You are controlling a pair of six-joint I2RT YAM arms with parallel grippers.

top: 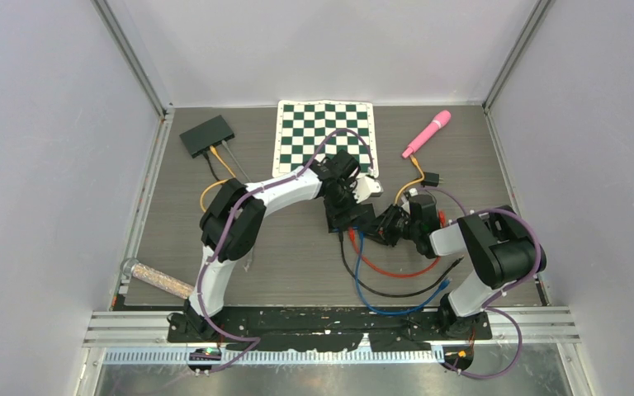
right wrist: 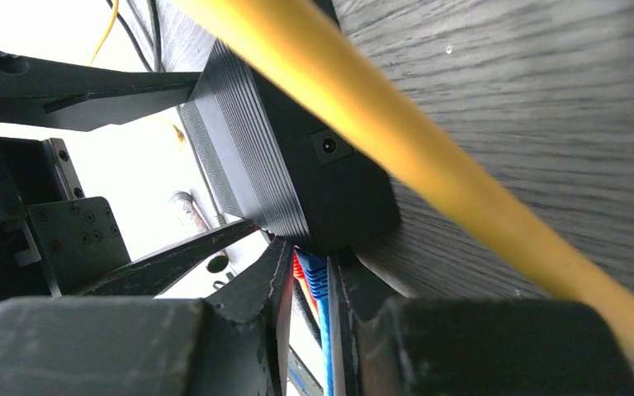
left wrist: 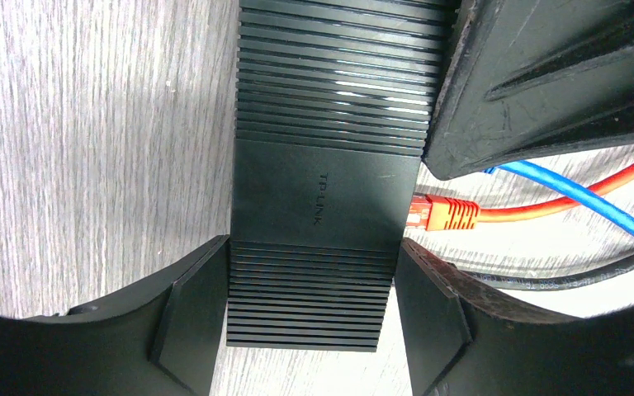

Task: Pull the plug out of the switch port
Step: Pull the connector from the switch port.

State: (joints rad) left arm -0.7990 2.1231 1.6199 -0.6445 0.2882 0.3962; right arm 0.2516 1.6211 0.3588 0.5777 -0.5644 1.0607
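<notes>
Judging from how things lie, the task is counted as set up but not carried out: nothing is seen to be withdrawn yet. On the table (top: 297, 264), the switch (left wrist: 322, 190) is found near the middle, just on the near side of the chessboard mat (top: 326, 132). At its port face, which is turned towards the near side, the blue plug (right wrist: 318, 276) is seen running into the housing beside a red plug (left wrist: 446, 213). Both are judged to be seated, though the ports themselves are hidden. What is left is taken to be the pull itself, away from the port face, with the switch kept from following.

The left arm (top: 272, 194) is stretched from the near left towards the centre and bent down over the switch. The right arm (top: 479, 247) is folded in low from the near right, its wrist laid close to the table. The left gripper (left wrist: 314, 297) is clenched across the switch, its fingers (left wrist: 194, 305) pressed against the two long sides. The right gripper (right wrist: 307, 276) is narrowed around the blue plug, which is pinched in the slim gap between its fingers. A yellow cable (right wrist: 429, 157) is seen crossing the right wrist view.
</notes>
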